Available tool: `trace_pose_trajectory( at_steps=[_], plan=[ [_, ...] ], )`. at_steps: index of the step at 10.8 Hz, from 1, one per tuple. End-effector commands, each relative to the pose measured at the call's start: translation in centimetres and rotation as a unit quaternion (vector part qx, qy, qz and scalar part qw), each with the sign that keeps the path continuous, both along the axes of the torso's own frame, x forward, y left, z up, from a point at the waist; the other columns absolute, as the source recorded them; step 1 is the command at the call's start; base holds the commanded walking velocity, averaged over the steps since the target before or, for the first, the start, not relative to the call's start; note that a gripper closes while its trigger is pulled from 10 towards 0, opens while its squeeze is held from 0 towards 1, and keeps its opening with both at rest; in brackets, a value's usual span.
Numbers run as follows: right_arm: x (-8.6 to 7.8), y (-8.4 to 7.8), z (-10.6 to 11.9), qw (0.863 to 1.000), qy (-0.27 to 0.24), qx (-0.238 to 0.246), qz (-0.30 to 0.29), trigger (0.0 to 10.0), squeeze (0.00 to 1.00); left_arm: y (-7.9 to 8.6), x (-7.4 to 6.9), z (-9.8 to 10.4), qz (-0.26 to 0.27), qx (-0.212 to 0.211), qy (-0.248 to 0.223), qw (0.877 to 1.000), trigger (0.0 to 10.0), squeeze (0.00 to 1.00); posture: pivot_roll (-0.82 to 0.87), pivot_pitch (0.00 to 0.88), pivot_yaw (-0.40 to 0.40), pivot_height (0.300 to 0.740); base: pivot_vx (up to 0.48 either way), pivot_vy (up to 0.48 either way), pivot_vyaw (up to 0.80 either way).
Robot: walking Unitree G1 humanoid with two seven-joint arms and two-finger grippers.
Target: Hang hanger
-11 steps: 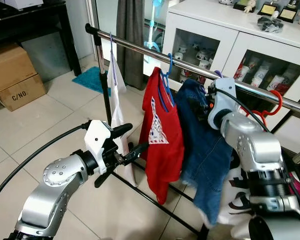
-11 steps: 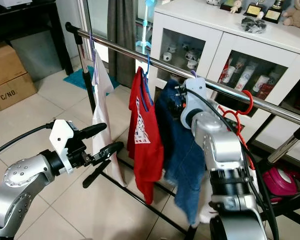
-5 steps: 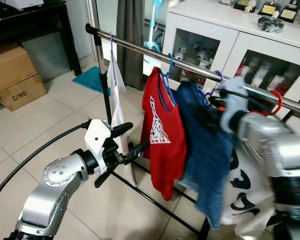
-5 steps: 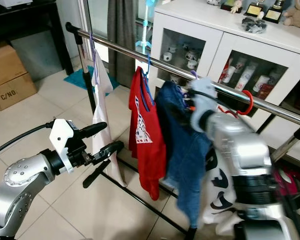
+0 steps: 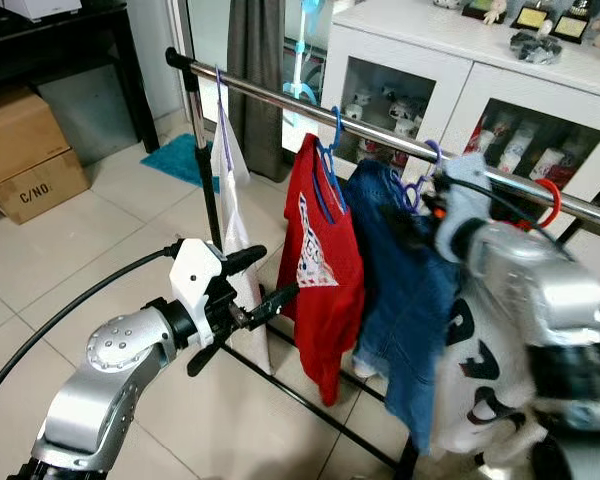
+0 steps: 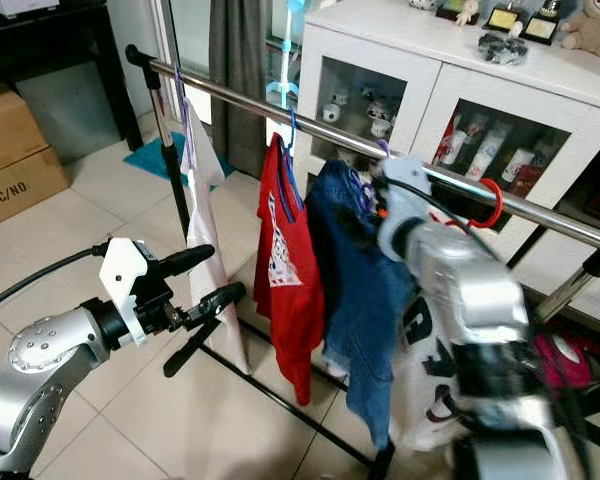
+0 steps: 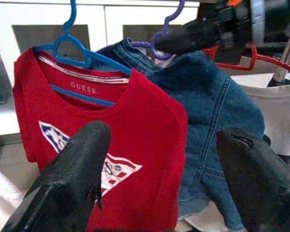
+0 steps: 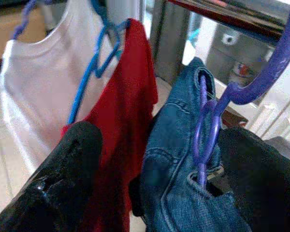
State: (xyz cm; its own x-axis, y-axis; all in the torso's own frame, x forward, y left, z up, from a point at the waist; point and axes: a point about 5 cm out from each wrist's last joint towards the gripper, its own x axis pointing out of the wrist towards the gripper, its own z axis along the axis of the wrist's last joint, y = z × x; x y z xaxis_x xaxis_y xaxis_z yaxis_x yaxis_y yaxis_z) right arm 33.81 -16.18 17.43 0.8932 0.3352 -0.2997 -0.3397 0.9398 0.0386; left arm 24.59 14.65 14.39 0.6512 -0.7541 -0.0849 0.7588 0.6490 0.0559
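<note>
A steel rail (image 5: 280, 97) carries a white shirt (image 5: 232, 180) on a purple hanger, a red shirt (image 5: 325, 260) on a blue hanger (image 5: 330, 165), and a denim garment (image 5: 405, 290) on a purple hanger (image 8: 210, 130). Further right hangs a red hanger (image 5: 548, 205) with a white printed garment (image 5: 480, 370). My right gripper (image 5: 412, 208) is at the rail, open, with the purple hanger's hook between its fingers (image 8: 72, 164). Low in front of the white shirt, my left gripper (image 5: 265, 280) stands open, facing the red shirt (image 7: 111, 125).
Behind the rail is a white cabinet (image 5: 450, 90) with glass doors. Cardboard boxes (image 5: 25, 150) sit at the far left beside a black table. A blue mat (image 5: 180, 160) and a grey curtain (image 5: 260, 60) lie beyond the rack. The rack's base bar (image 5: 310, 405) runs along the tiled floor.
My right arm has shifted to the right along the rail and looks blurred. The white printed garment has come up into fuller view. The left arm has stayed put.
</note>
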Motion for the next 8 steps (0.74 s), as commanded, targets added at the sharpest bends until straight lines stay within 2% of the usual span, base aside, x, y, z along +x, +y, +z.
trace_pose_trajectory(
  at_steps=[1,3,4,5,6,8],
  plan=[
    [0.7,-0.6,0.1,0.999,-0.006,0.003,-0.032,10.0,0.0,-0.2,0.1,0.1,-0.007,0.006,-0.006,1.0,10.0,0.0,0.01,0.0,-0.058,0.74,0.0,0.0,0.0],
    [1.6,-0.7,0.0,0.998,-0.003,0.024,-0.058,9.9,0.0,0.0,-0.1,0.1,-0.006,0.007,-0.005,1.0,10.0,0.0,0.02,0.0,-0.067,0.74,0.0,0.0,0.0],
    [1.8,-0.9,0.0,0.997,-0.004,0.031,-0.066,6.2,0.0,0.0,-0.2,0.0,-0.005,0.008,-0.005,1.0,10.0,0.0,0.02,0.0,-0.067,0.74,0.0,0.0,0.0],
    [2.0,-0.9,0.0,0.997,-0.007,0.035,-0.069,3.8,0.0,0.0,-0.2,0.0,-0.005,0.008,-0.005,1.0,10.0,0.0,0.02,0.0,-0.067,0.74,0.0,0.0,0.0],
    [2.2,-0.8,0.0,0.997,-0.008,0.036,-0.072,0.0,0.0,0.1,0.0,0.0,-0.004,0.009,-0.006,1.0,10.0,0.0,0.02,0.0,-0.067,0.74,0.0,0.0,0.0],
    [2.4,-0.6,-0.2,0.997,-0.008,0.035,-0.073,0.0,0.0,0.1,-0.1,0.0,-0.004,0.009,-0.007,1.0,10.0,0.0,0.02,0.0,-0.067,0.74,0.0,0.0,0.0]
  ],
)
